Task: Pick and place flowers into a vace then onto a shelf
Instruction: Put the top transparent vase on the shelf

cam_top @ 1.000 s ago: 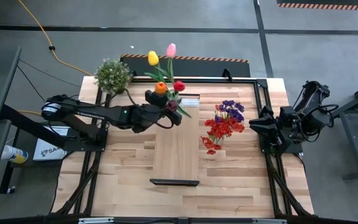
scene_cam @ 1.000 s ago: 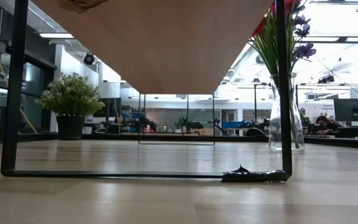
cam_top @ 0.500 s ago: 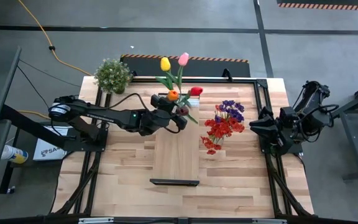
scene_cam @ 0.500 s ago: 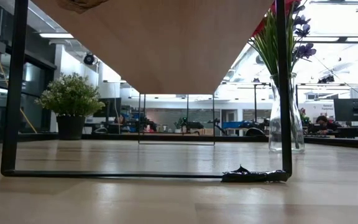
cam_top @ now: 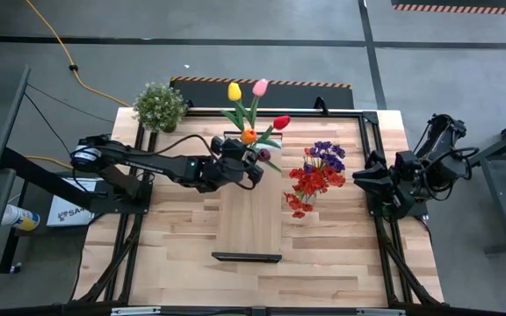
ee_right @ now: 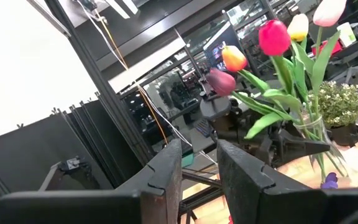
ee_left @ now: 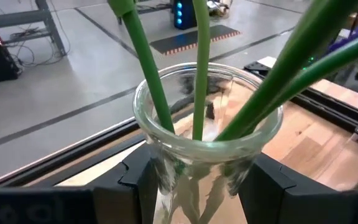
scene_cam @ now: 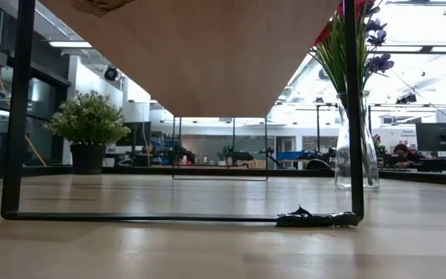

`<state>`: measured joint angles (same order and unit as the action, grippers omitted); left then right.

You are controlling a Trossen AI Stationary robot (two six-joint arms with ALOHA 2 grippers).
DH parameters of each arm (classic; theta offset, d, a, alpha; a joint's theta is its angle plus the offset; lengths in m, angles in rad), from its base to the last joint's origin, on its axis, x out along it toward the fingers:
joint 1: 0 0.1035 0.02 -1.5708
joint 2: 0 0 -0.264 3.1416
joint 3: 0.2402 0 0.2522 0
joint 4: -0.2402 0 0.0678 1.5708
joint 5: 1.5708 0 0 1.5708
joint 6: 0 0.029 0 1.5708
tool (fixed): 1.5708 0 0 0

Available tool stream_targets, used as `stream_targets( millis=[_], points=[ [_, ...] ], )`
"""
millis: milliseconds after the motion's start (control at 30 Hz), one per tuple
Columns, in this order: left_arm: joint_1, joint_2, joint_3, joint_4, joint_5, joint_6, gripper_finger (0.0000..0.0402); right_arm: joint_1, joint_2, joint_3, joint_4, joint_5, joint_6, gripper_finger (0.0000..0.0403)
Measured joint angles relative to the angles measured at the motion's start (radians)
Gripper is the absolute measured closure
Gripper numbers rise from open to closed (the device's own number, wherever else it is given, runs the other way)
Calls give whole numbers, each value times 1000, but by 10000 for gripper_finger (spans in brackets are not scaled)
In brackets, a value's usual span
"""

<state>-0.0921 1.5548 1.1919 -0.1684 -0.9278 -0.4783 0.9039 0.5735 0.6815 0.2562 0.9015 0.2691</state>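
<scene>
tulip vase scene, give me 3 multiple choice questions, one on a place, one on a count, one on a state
1. Where is the potted plant?
A. at the table's far left corner
B. on the shelf
C. beside the right arm

2. How many tulips stand in the clear glass vase?
A. two
B. five
C. eight

3. What is the left claw doing?
A. hanging open above the table
B. gripping the potted plant
C. gripping the vase of tulips

Answers:
1 A, the high view shows it at that corner, off the shelf.
2 B, yellow, pink, red, orange and maroon heads show.
3 C, the left wrist view shows both fingers against the glass.
</scene>
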Motion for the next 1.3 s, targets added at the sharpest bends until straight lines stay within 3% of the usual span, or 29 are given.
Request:
stream_targets(
  millis=[367,600,767,1300],
  points=[
    [0,20,3,10,8,-9,196,0,0,0,0,0,2,309],
    [0,25,-1,-22,9,-28,110,0,0,0,0,-3,1,309],
    [0,24,-1,-42,8,-50,81,0,0,0,0,-9,0,309],
    [0,24,-1,-43,10,-51,65,0,0,0,0,-22,0,309]
  ],
)
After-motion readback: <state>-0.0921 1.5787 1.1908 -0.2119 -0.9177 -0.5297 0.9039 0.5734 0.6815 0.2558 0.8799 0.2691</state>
